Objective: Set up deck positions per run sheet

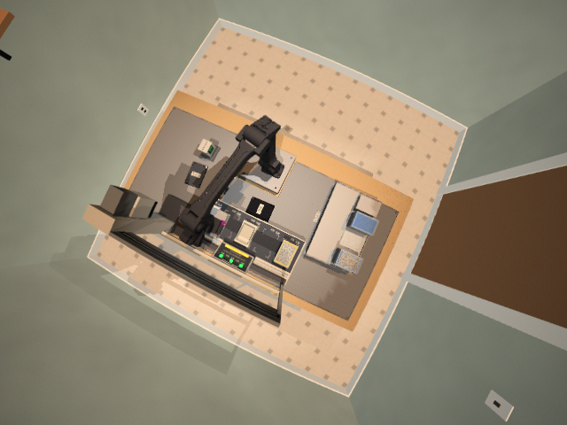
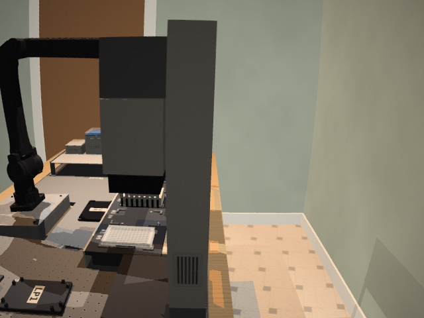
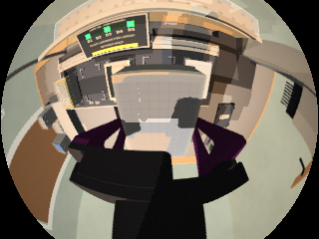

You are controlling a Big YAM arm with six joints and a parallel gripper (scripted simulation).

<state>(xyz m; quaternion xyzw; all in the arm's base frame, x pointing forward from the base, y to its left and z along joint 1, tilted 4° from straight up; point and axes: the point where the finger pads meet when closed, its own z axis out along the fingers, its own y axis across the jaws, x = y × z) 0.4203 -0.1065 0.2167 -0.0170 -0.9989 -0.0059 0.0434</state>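
A black plate [image 2: 36, 295] at the left reads "LP1" on its white label; other writing is too small to read. On the dark deck [image 1: 263, 237], a white open reservoir [image 1: 244, 231] sits mid-row and a speckled tip rack [image 1: 285, 252] at the right end. The black gripper [image 3: 165, 138] – fingers wide – is empty above a grey box-shaped labware item [image 3: 159, 94] at the deck's left end.

Green walls [image 2: 267, 103], tan tiled floor [image 2: 273, 260]
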